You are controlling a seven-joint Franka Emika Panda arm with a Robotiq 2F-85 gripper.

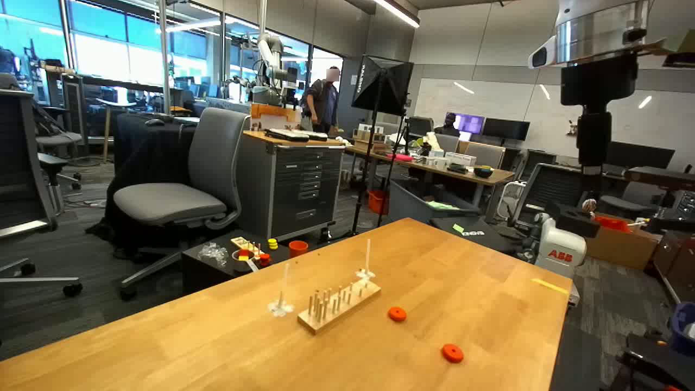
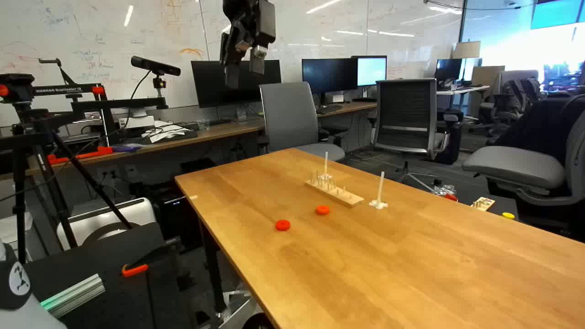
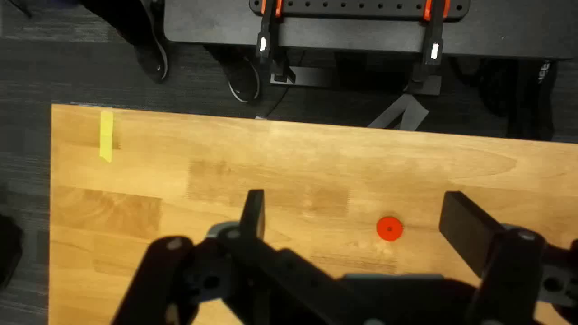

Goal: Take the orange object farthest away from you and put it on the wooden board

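Two small orange-red discs lie flat on the wooden table. One disc, nearer the wooden board, shows in both exterior views (image 1: pixel 397 314) (image 2: pixel 322 209). The other disc lies nearer the table edge (image 1: pixel 452 353) (image 2: pixel 283 225). The wrist view shows a single orange disc (image 3: pixel 389 229) below and between the fingers. The wooden board is small and pale with thin upright pegs, in both exterior views (image 1: pixel 339 307) (image 2: pixel 336 193); it does not show in the wrist view. My gripper (image 2: pixel 244 73) is high above the table, its fingers wide apart and empty in the wrist view (image 3: pixel 354 216).
Two thin upright rods are fixed to the table near the board (image 1: pixel 285 285) (image 1: pixel 368 255). Yellow tape (image 3: pixel 106 135) marks the table (image 3: pixel 293 144) near a corner. A black low box (image 1: pixel 209 274) holds cups and loose pieces beside the table. A tripod (image 2: pixel 41 137) stands nearby.
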